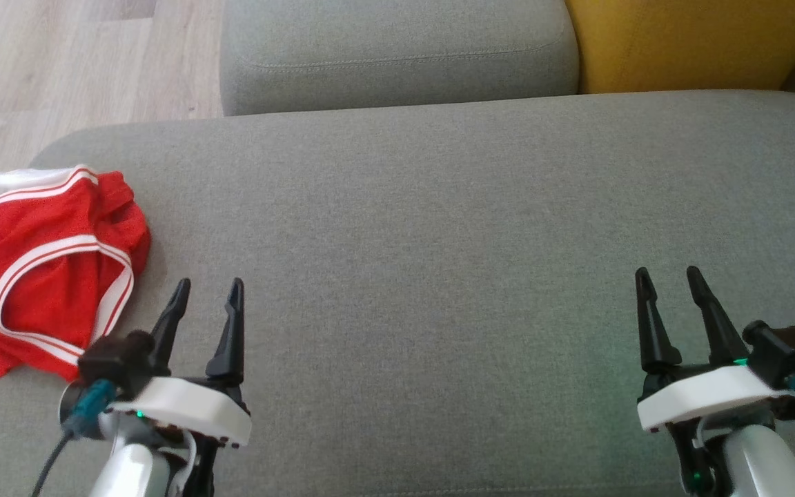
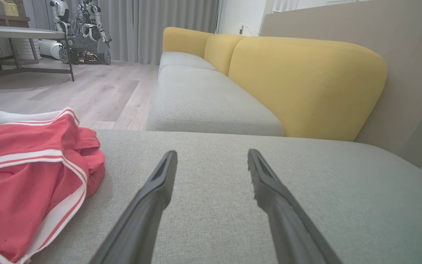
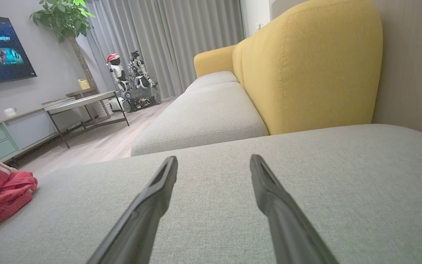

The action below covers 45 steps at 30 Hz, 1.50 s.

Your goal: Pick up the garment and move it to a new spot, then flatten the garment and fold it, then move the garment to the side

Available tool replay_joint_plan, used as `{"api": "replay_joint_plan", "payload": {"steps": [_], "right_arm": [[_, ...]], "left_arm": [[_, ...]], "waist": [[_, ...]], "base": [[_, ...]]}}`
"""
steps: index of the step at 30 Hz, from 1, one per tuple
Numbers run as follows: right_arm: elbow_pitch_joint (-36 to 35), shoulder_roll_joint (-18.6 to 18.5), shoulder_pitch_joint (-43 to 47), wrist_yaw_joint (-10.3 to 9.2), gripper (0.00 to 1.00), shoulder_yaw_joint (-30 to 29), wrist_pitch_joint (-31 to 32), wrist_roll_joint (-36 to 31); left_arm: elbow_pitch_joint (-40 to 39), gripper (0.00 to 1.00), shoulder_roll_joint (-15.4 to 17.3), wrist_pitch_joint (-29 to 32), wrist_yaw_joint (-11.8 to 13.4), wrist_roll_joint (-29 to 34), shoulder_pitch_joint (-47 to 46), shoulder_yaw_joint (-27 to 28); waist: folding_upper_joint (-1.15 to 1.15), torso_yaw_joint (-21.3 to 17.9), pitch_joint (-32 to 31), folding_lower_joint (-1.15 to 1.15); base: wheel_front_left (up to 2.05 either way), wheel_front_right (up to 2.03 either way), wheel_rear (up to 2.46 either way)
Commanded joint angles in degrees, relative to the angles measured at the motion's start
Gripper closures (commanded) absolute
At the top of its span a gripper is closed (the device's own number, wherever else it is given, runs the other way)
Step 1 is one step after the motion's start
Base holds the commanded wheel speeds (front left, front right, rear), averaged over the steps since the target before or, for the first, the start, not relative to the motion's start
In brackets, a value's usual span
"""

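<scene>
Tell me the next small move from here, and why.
Probably swing the left gripper leftward over the red garment: it lies crumpled at the left edge of the grey cushion, beside that arm, and the jaws stand open. The right gripper is far off.

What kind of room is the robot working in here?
Probably a living room, maybe a staged one: a grey sofa with yellow back cushions, a wall-mounted television and a potted plant beside long curtains.
</scene>
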Motion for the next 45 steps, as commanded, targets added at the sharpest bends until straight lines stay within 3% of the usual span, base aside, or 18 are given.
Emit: {"api": "replay_joint_plan", "payload": {"steps": [1,24,45], "right_arm": [[-1.64,-0.65,-2.56,-0.04,0.00,1.57,-1.15,-2.38],[-1.58,0.56,-2.01,-0.04,0.00,1.97,-2.70,-11.25],[-0.86,0.63,-1.89,-0.04,0.00,1.31,-1.67,-8.03]], "left_arm": [[-1.50,0.00,1.37,-1.02,0.48,2.29,-1.47,1.22],[0.30,0.00,-0.47,-4.72,-0.48,13.38,-0.39,2.74],[2.96,0.00,-2.82,-4.75,-3.02,13.31,-0.19,6.23]], "waist": [[0.00,0.02,-0.02,0.00],[0.00,0.22,-0.34,0.00],[0.00,0.12,-0.17,0.00]], "base": [[0.00,0.00,0.00],[0.00,0.00,0.00],[0.00,0.00,0.00]]}}
